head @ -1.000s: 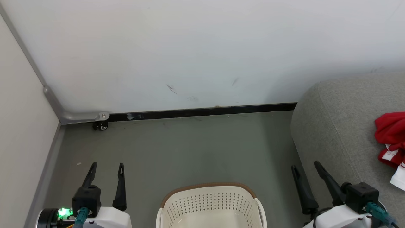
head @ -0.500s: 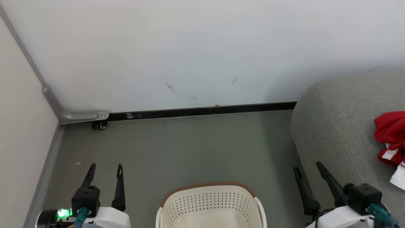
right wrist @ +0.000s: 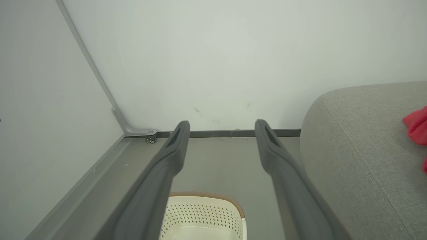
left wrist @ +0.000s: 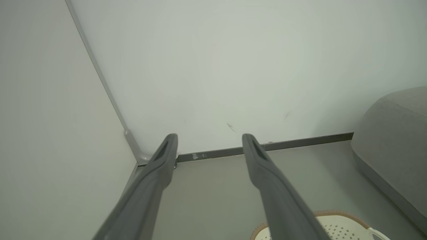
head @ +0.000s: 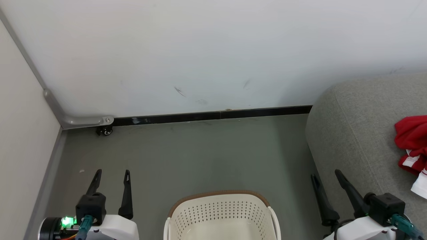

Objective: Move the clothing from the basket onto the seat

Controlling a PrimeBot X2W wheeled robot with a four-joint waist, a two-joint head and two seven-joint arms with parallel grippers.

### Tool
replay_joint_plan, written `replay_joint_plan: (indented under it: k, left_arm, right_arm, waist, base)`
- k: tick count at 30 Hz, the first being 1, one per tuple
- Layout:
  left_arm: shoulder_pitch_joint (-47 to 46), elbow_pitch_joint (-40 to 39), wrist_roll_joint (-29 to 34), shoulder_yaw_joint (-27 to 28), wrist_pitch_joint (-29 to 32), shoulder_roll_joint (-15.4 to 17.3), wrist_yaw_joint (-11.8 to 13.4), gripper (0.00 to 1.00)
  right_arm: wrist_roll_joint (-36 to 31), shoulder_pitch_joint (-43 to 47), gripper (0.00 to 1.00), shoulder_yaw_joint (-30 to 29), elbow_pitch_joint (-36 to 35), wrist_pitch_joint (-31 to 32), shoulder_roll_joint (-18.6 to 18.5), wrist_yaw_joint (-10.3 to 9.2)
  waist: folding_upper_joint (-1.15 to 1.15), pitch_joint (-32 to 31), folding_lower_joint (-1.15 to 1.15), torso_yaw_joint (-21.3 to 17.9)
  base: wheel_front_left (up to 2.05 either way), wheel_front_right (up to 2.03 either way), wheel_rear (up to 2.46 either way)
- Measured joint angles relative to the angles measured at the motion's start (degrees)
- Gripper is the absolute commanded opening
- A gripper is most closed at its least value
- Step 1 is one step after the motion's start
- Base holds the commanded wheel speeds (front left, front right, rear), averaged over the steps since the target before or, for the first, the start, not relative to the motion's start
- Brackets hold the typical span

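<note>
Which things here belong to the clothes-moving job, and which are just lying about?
Job: clothing, lying on the seat; basket; left gripper and right gripper, both open.
Lying about: caster at the wall's foot; scuffed wall; floor.

Head view: high, looking forward-down at floor (head: 206,150) and wall (head: 200,50). Wrist views: lower, nearer floor, facing same wall. All three share basket (head: 218,193), seat (head: 353,133).
</note>
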Motion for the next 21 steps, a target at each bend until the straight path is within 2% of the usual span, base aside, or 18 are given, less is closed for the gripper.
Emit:
replay_joint_plan:
  k: [14,15,21]
  left_arm:
    - [-0.09,0.71,0.0,1.02,0.0,-0.34,0.02,1.0]
    - [-0.09,0.71,0.0,1.1,0.0,-0.37,0.03,0.0]
    - [2.75,3.75,0.03,-0.03,0.08,-2.59,0.02,0.0]
  right_arm:
    - [0.01,0.08,1.0,0.07,-0.22,0.07,0.02,0.0]
    - [0.01,0.08,0.0,0.07,-0.3,0.07,0.02,0.0]
    - [-0.02,1.85,0.0,0.11,3.19,0.07,0.44,0.0]
  waist:
    - [0.0,0.16,0.0,0.06]
    - [0.0,0.16,0.0,0.05]
    - [0.0,0.18,0.0,0.05]
  base:
    - [0.0,0.0,0.0]
    - [0.0,0.0,0.0]
    - [0.0,0.0,0.0]
